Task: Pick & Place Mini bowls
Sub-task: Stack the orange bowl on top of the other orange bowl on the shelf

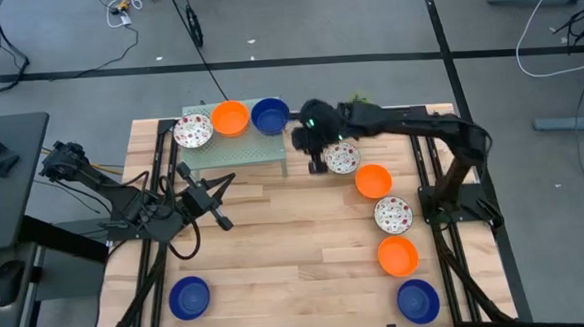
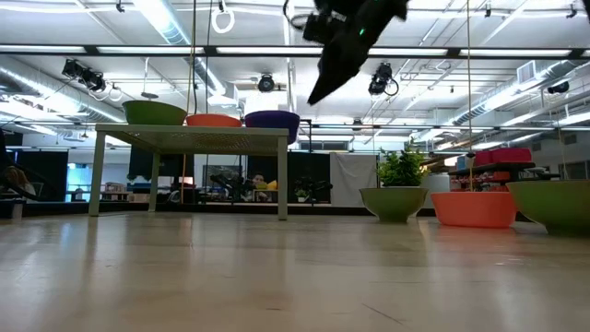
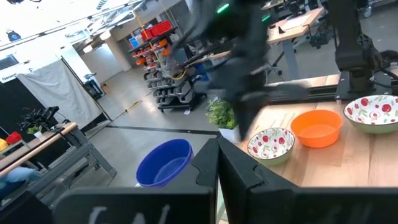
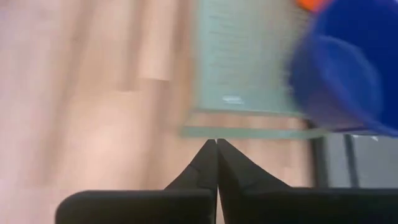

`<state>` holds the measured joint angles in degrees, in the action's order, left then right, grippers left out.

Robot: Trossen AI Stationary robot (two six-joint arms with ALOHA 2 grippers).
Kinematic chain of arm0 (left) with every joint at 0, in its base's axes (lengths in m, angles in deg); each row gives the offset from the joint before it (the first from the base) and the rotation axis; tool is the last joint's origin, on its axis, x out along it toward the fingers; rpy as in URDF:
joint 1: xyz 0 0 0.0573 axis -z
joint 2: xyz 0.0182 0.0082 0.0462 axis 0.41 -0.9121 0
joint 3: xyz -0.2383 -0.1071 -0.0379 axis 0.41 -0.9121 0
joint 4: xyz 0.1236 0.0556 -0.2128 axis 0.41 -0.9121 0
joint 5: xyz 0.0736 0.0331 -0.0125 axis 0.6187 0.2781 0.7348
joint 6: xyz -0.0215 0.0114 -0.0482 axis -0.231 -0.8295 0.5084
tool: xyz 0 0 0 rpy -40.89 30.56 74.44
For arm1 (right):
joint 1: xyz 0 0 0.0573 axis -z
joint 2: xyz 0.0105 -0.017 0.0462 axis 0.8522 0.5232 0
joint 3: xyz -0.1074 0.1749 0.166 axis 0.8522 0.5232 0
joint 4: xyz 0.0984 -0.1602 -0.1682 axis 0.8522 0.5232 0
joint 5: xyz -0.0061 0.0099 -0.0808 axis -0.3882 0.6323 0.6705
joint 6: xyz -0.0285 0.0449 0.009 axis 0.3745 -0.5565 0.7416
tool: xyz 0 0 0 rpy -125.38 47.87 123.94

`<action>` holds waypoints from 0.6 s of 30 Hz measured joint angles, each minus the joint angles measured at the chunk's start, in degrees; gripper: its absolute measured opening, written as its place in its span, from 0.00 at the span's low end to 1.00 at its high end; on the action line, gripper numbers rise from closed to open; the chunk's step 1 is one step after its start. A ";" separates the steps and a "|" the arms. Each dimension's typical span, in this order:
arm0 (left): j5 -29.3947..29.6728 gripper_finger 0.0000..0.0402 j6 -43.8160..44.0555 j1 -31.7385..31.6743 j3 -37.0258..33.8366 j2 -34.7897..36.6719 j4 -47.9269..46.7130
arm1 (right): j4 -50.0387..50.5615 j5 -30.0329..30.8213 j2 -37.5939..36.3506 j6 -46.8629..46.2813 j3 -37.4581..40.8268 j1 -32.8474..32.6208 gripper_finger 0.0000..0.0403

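Three mini bowls stand on a small green stand (image 1: 233, 149) at the far side: speckled (image 1: 193, 131), orange (image 1: 229, 117), blue (image 1: 269, 116). More bowls rest in a curved row on the table's right: speckled (image 1: 343, 159), orange (image 1: 373, 180), speckled (image 1: 393, 214), orange (image 1: 398, 255), blue (image 1: 417, 299). Another blue bowl (image 1: 189, 296) sits near left. My right gripper (image 4: 216, 142) is shut and empty, raised above the table (image 2: 318, 92) by the stand's right end, next to the blue bowl (image 4: 348, 74). My left gripper (image 3: 217, 144) waits shut at centre left.
A small green potted plant (image 2: 401, 171) stands behind the first speckled bowl, by the right arm. The stand (image 2: 189, 136) rises on thin legs above the tabletop. Bare wood lies in the table's middle and near part (image 1: 296, 243).
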<state>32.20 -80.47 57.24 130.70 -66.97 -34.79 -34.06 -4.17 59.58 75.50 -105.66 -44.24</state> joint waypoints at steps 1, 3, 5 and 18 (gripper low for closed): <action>0.00 0.04 0.01 0.00 0.00 0.00 -0.04 | -0.13 0.07 -1.69 -0.87 1.72 -1.89 0.01; -0.54 0.04 0.06 0.00 0.00 0.00 -0.01 | -0.30 0.22 -5.25 -2.18 5.81 -5.87 0.00; -1.87 0.04 0.16 0.00 0.00 -0.02 -0.03 | -0.94 2.32 -9.26 -4.60 10.32 -10.47 0.00; -2.97 0.04 0.44 -0.11 0.00 -0.02 -0.01 | 2.72 14.22 -25.89 -38.20 29.22 -31.75 0.11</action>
<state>29.23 -80.02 57.13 130.70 -66.99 -34.80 -31.34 10.05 33.68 37.30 -76.43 -75.99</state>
